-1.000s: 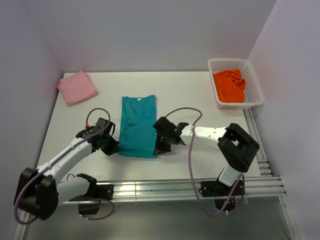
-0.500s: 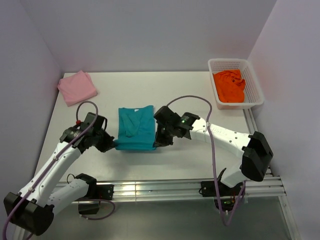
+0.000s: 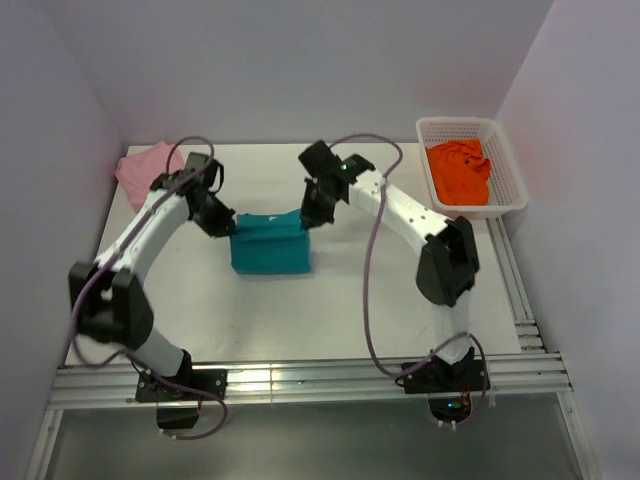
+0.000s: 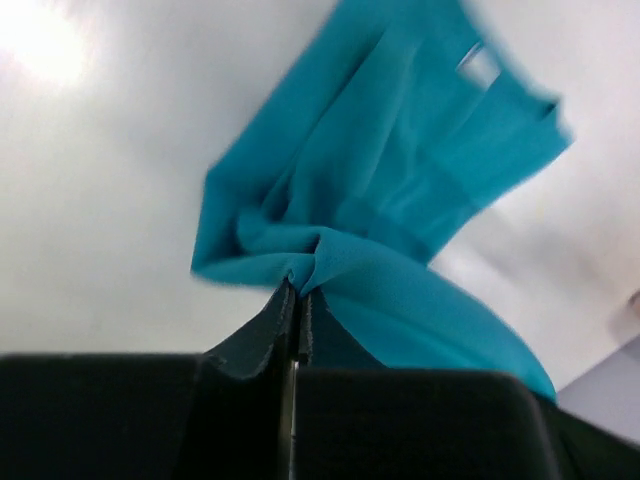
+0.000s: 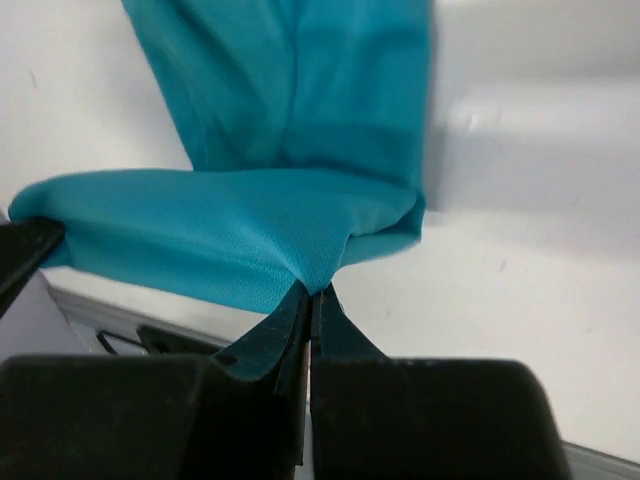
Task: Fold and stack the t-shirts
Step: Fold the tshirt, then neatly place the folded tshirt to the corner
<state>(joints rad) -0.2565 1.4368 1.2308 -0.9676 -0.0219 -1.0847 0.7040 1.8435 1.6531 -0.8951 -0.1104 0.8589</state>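
Observation:
The teal t-shirt (image 3: 270,246) lies mid-table, doubled over on itself. My left gripper (image 3: 226,224) is shut on its left corner, and my right gripper (image 3: 306,220) is shut on its right corner, both at the shirt's far edge. The left wrist view shows teal fabric (image 4: 400,170) pinched between closed jaws (image 4: 298,290). The right wrist view shows the teal fold (image 5: 250,230) pinched at the closed jaws (image 5: 312,292). The folded pink t-shirt (image 3: 143,164) lies at the far left, partly behind my left arm. The orange t-shirt (image 3: 458,170) is crumpled in the basket.
A white mesh basket (image 3: 508,170) stands at the far right corner. A metal rail (image 3: 300,375) runs along the near table edge. Walls close in the far side and both sides.
Both grippers have carried the shirt's near edge away from the bases toward the far edge, folding the teal shirt in half. Both arms are now stretched far out.

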